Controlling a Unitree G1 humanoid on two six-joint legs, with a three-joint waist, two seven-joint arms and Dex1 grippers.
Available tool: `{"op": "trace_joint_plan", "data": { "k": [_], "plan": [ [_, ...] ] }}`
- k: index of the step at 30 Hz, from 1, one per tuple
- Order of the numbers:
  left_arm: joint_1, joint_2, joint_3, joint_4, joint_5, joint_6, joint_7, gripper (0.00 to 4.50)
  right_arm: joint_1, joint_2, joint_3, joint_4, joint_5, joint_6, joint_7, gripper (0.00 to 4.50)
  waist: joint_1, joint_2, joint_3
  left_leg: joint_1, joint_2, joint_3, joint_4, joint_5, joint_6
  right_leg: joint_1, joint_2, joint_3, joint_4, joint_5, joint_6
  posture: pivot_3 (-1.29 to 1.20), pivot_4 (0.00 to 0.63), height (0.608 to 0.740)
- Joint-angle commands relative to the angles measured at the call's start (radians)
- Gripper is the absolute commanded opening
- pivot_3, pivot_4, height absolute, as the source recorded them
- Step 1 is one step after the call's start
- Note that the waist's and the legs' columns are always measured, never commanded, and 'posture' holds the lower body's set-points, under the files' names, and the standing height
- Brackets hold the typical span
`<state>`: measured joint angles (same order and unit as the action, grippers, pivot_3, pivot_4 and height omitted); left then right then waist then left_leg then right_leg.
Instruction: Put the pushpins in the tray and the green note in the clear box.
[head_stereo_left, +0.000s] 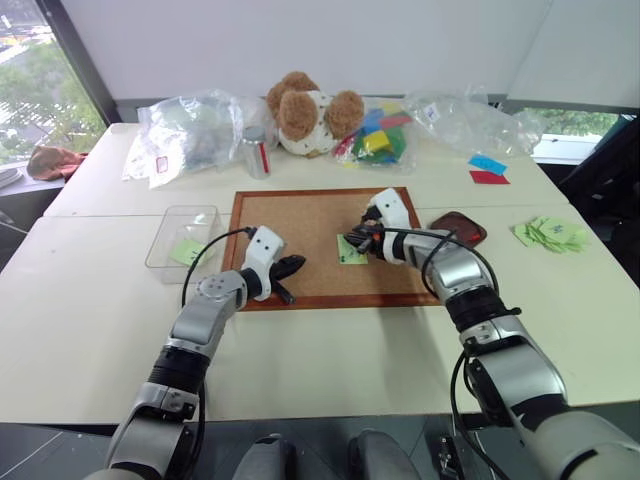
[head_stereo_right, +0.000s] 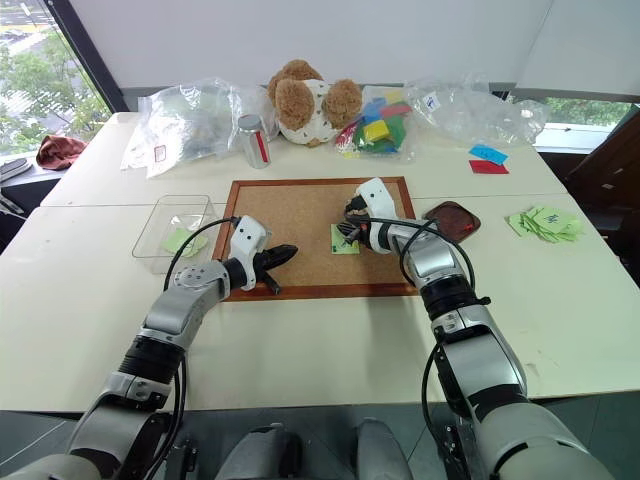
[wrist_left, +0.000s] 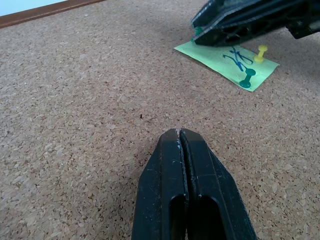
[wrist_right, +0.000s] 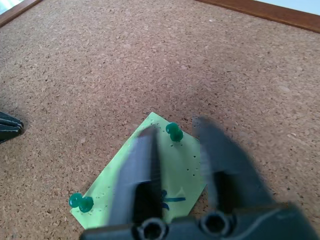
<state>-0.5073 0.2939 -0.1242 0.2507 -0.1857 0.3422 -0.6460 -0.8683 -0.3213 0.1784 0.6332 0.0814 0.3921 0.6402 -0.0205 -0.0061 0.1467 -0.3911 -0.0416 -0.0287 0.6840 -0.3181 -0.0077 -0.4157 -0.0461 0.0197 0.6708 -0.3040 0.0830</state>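
The white table carries everything, and at its middle lies the corkboard in its wooden frame. Pinned near the board's centre, slightly toward three o'clock, is the green note, scribbled on in blue. From the wrist cameras I count three pushpins stuck in it: two green and one yellow.

The right gripper hangs just over the note, its two fingers parted with a gap between them and one green pin beyond their tips; I cannot tell whether they touch paper or pin. The left gripper rests over the board's seven o'clock part, fingers pressed tightly together and holding nothing.

The clear box sits at nine o'clock of the board, just beside its frame, with a pale green slip inside. The dark red tray sits at three o'clock.
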Motion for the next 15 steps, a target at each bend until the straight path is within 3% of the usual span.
{"op": "trace_joint_plan", "data": {
  "k": [1, 9, 12, 15],
  "plan": [
    [0.019, 0.005, 0.003, -0.002, 0.010, 0.018, 0.004, 0.00, -0.034, 0.011, -0.026, -0.004, -0.003, -0.016, 0.002, 0.99, 0.000, 0.000, 0.000, 0.000, 0.000, 0.000, 0.000, 0.000, 0.000, 0.000, 0.000, 0.000, 0.000, 0.000, 0.000, 0.00, 0.150, 0.740],
    [0.029, 0.007, 0.008, -0.016, 0.007, 0.025, 0.009, 0.00, -0.063, 0.028, -0.032, 0.062, -0.004, -0.047, 0.005, 0.99, -0.001, 0.000, 0.000, 0.000, 0.000, 0.000, 0.000, 0.000, 0.000, 0.000, 0.000, 0.000, 0.000, 0.000, 0.000, 0.00, 0.150, 0.740],
    [0.034, 0.010, 0.007, -0.022, 0.007, 0.029, 0.009, 0.00, -0.065, 0.026, -0.037, 0.064, -0.003, -0.050, 0.008, 0.18, -0.001, 0.000, 0.000, 0.000, 0.000, 0.000, 0.000, 0.000, 0.000, 0.000, 0.000, 0.000, 0.000, 0.000, 0.000, 0.00, 0.150, 0.740],
    [0.036, 0.011, 0.004, -0.026, 0.008, 0.036, 0.008, 0.00, -0.063, 0.023, -0.043, 0.058, -0.007, -0.046, 0.006, 0.06, -0.001, 0.000, 0.000, 0.000, 0.000, 0.000, 0.000, 0.000, 0.000, 0.000, 0.000, 0.000, 0.000, 0.000, 0.000, 0.00, 0.150, 0.740]
  ]
}}
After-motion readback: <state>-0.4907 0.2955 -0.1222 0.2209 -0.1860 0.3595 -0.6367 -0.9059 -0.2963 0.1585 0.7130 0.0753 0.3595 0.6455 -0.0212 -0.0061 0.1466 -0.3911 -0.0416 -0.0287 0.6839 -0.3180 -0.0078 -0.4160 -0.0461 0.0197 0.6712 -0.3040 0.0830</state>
